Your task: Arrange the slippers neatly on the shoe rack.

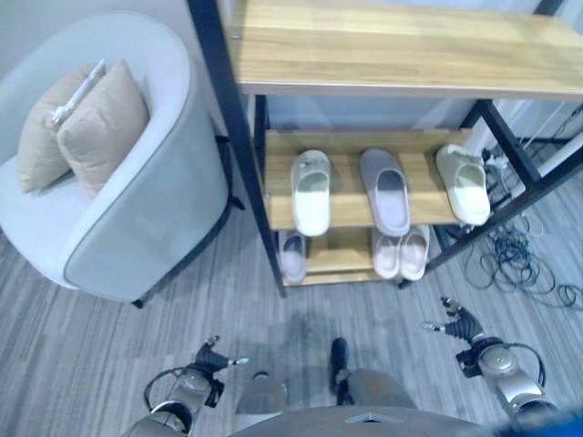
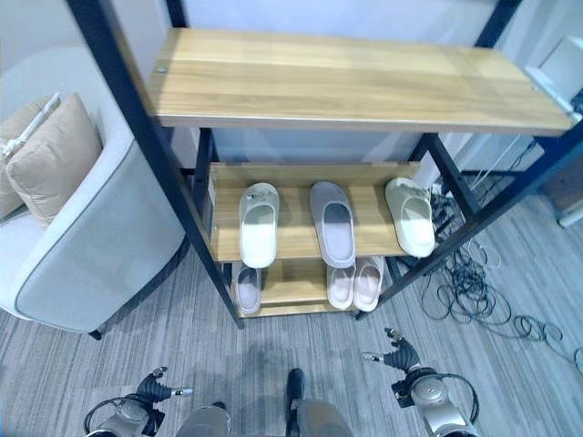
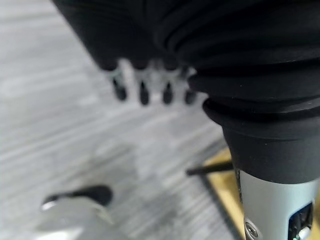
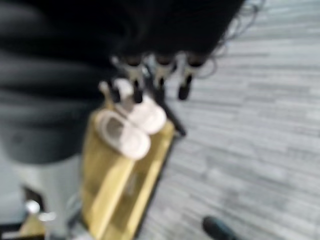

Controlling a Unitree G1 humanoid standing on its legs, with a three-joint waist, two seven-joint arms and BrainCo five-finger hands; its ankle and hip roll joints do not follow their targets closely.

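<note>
3 slippers lie on the shoe rack's middle shelf; left hand and right hand hang empty, fingers relaxed.

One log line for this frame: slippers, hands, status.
middle shelf: white slipper, grey slipper, cream slipper | bottom shelf: single slipper, pink pair | left hand open, empty | right hand open, empty

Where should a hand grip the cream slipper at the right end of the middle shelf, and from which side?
Probably at the heel rim of the cream slipper, reaching in from the rack's open front: its heel end overhangs the middle shelf edge, angled towards the right hand.
</note>
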